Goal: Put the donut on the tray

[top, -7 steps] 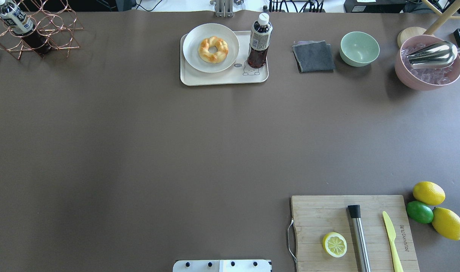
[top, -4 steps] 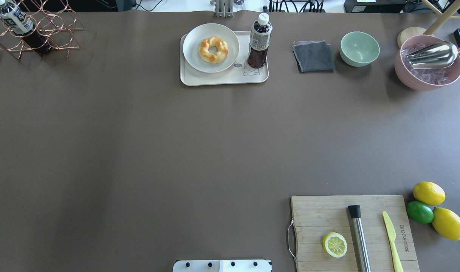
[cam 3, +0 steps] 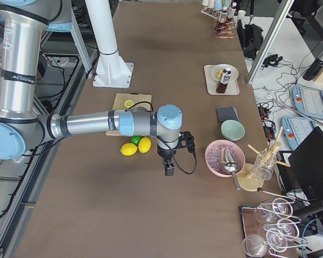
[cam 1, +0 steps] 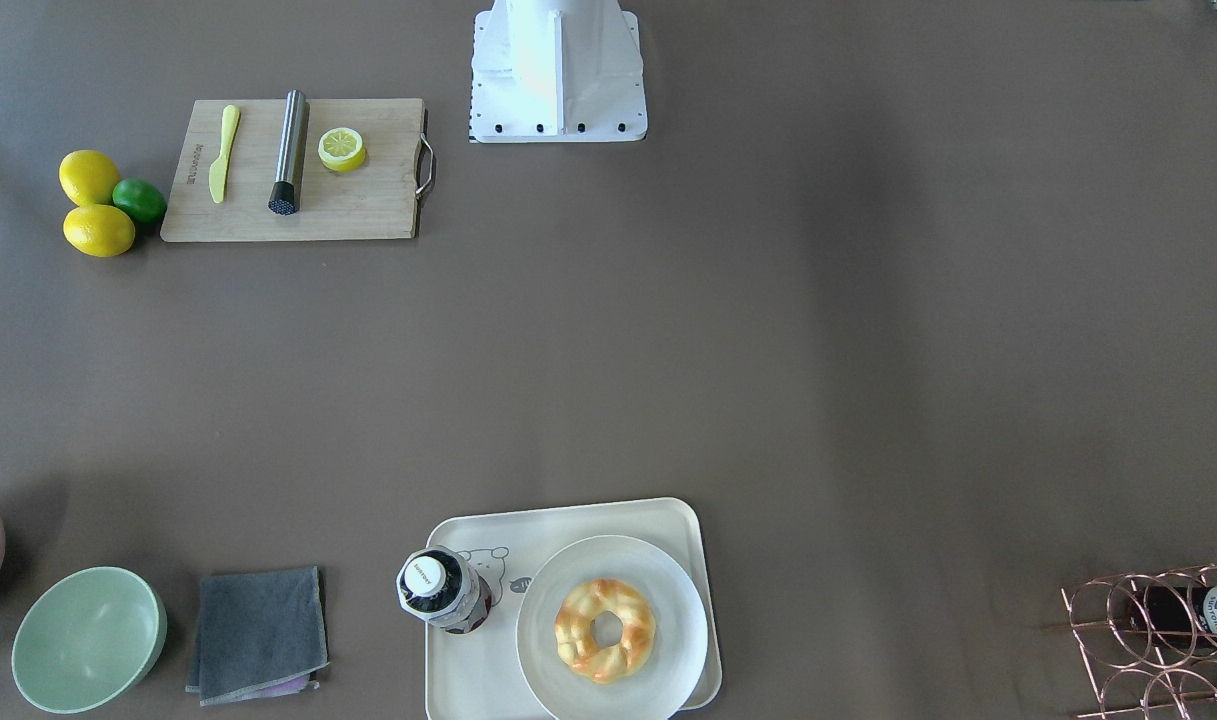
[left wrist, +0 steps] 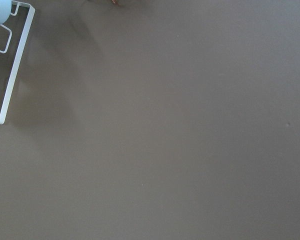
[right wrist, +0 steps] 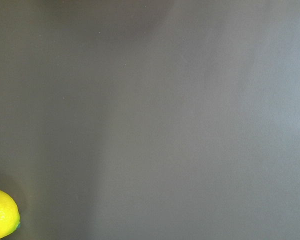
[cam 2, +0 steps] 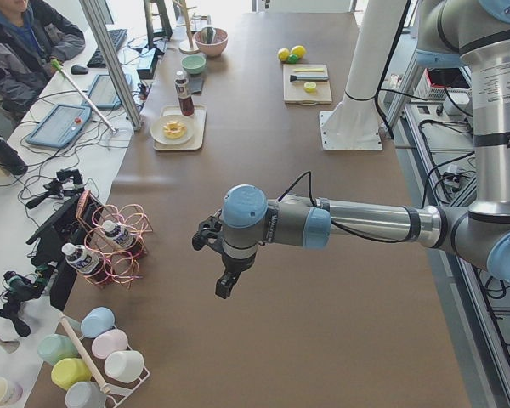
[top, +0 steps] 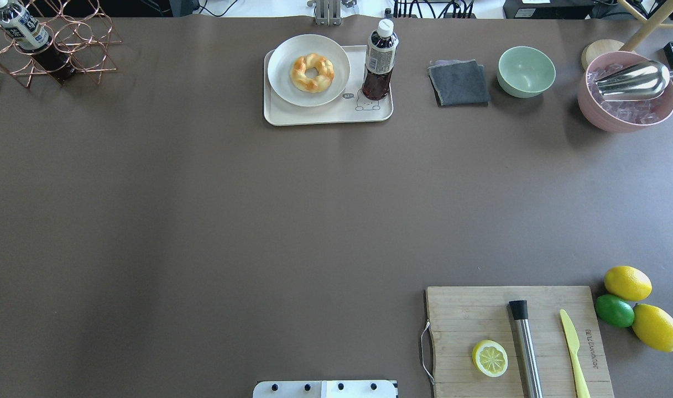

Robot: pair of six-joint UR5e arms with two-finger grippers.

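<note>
The donut (top: pixel 302 77) is a golden braided ring lying on a round white plate (top: pixel 281 83). The plate stands on the cream tray (top: pixel 325 113) at the far middle of the table. In the front-facing view the donut (cam 1: pixel 578 630) is on the plate (cam 1: pixel 668 600) on the tray (cam 1: pixel 468 680). My left gripper (cam 2: pixel 223 285) shows only in the exterior left view, far from the tray. My right gripper (cam 3: pixel 168 171) shows only in the exterior right view, near the lemons. I cannot tell whether either is open or shut.
A dark drink bottle (top: pixel 379 61) stands on the tray's right part. A grey cloth (top: pixel 459 83), a green bowl (top: pixel 526 71) and a pink ice bowl (top: pixel 626 105) lie to the right. A cutting board (top: pixel 469 315) with a lemon half (top: pixel 490 357) is near right. A copper rack (top: pixel 65 50) is far left.
</note>
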